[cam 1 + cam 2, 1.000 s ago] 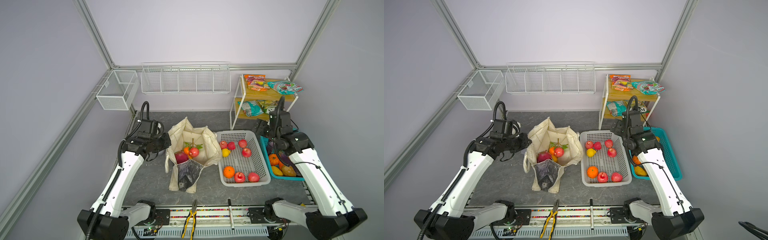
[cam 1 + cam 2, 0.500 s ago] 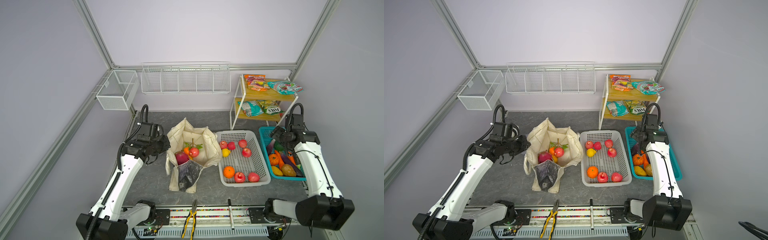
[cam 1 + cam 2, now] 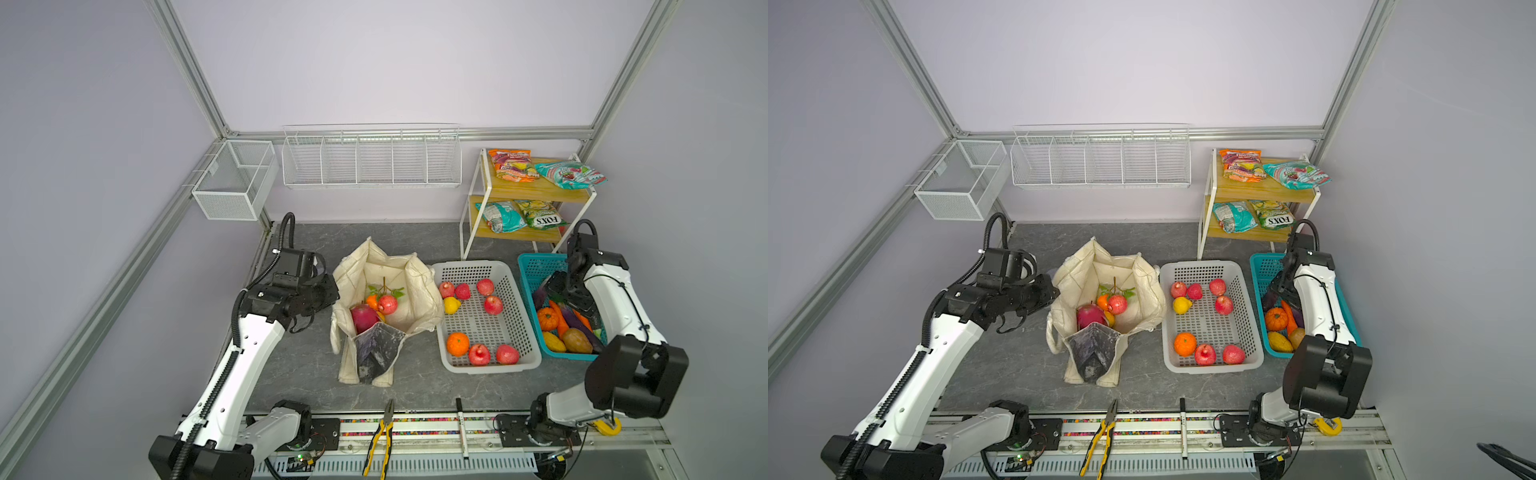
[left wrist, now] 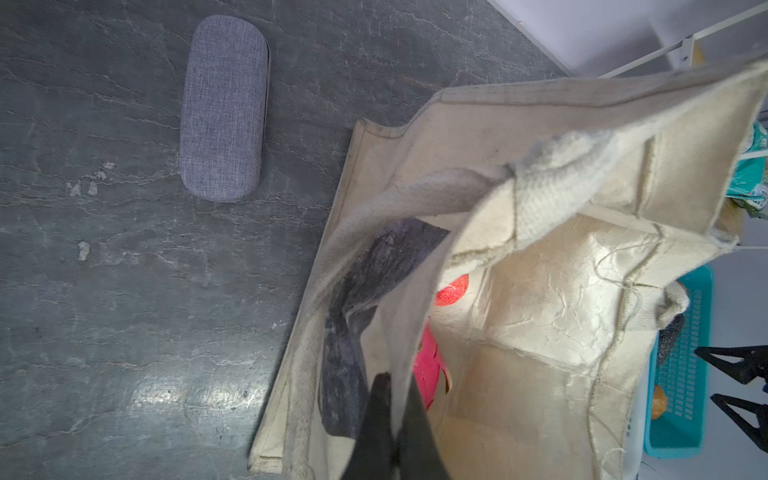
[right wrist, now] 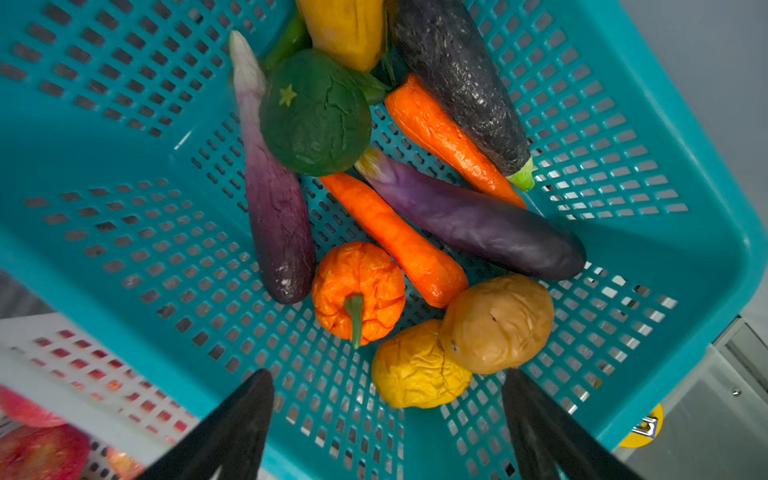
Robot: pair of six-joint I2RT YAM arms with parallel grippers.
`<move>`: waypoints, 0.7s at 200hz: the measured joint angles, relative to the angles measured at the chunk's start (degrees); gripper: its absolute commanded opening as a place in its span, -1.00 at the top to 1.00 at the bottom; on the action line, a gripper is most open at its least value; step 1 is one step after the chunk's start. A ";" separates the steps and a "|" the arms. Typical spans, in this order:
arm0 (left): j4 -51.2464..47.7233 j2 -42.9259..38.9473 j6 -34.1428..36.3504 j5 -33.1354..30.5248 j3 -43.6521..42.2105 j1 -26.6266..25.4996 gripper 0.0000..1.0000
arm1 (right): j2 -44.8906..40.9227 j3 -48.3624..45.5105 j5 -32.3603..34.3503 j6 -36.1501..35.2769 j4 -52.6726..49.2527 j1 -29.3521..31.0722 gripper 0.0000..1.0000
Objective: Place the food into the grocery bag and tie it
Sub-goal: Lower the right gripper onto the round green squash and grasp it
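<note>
The cream grocery bag (image 3: 419, 286) (image 3: 1142, 286) stands open mid-table, holding a magenta dragon fruit (image 3: 363, 318), a red apple (image 3: 387, 304) and an orange. My left gripper (image 3: 332, 291) (image 4: 395, 386) is shut on the bag's left wall, canvas pinched between the jaws. My right gripper (image 3: 559, 291) (image 5: 386, 378) hangs open over the teal basket (image 3: 536, 266) (image 5: 124, 232), nothing between its fingers. Below it lie an orange pepper (image 5: 357, 291), a yellow fruit (image 5: 415, 368), a brown potato (image 5: 496, 324), carrots and aubergines. Snack packets (image 3: 511, 165) lie on the shelf.
A white basket (image 3: 515, 299) with apples, a lemon and an orange stands between bag and teal basket. A grey case (image 4: 224, 108) lies on the table left of the bag. Pliers (image 3: 380, 436) and a pen (image 3: 460, 419) rest on the front rail. Wire baskets hang on the walls.
My right arm has pulled back and to the right, from behind the white basket to above the teal basket, its gripper still open. The left gripper keeps its hold on the bag.
</note>
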 measured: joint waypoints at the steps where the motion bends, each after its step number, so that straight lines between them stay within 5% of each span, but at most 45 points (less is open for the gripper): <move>1: -0.02 0.04 0.00 0.00 0.00 0.00 1.00 | 0.11 0.02 0.02 -0.09 0.00 0.00 -0.77; 140: -3.52 4.22 0.87 0.44 4.50 0.00 1.00 | 16.04 5.46 -1.92 -5.40 14.97 -2.75 -0.80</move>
